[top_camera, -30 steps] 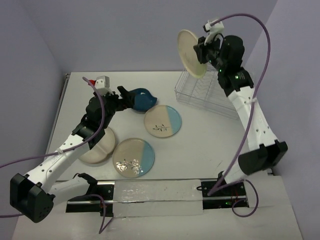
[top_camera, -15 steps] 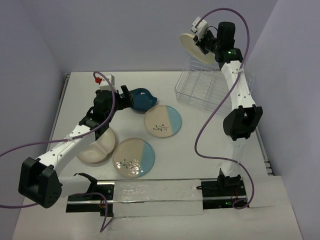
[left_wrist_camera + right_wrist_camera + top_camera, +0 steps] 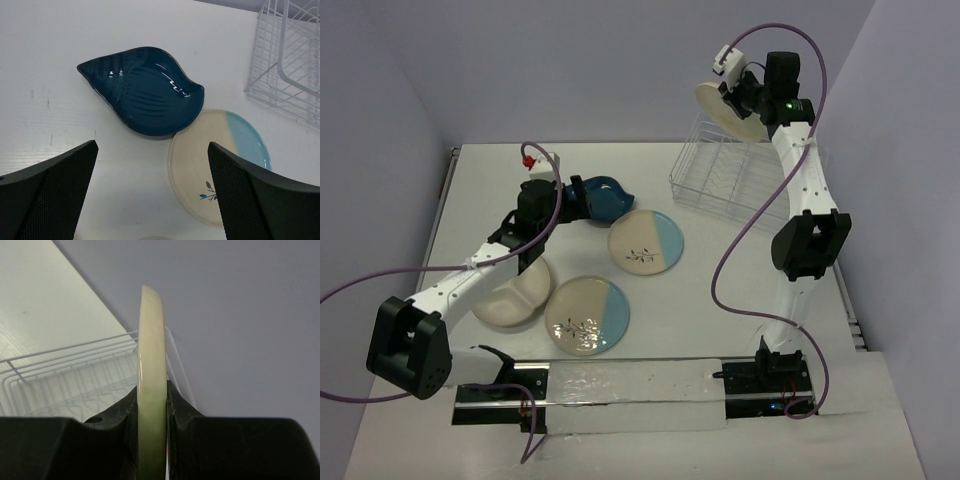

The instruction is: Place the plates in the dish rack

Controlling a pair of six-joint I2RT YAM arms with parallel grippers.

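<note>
My right gripper (image 3: 740, 97) is shut on the rim of a cream and pale green plate (image 3: 722, 113), held on edge in the air above the far end of the white wire dish rack (image 3: 718, 182). The right wrist view shows that plate (image 3: 151, 355) edge-on between the jaws, with the rack (image 3: 65, 375) below. My left gripper (image 3: 570, 197) stands open just short of the dark blue leaf-shaped dish (image 3: 145, 90), nothing between its fingers (image 3: 55, 195). Two cream and pale blue plates (image 3: 646, 241) (image 3: 587, 315) lie flat on the table. A cream divided plate (image 3: 515, 295) lies partly under the left arm.
The rack's near corner (image 3: 292, 60) shows at the upper right of the left wrist view, close to the blue-half plate (image 3: 220, 165). Purple walls close the table at the back and right. A metal rail (image 3: 630, 385) with the arm bases runs along the near edge.
The right arm has carried the plate to the right and a little lower, over the rack's far side. The left arm has come down toward the blue dish.
</note>
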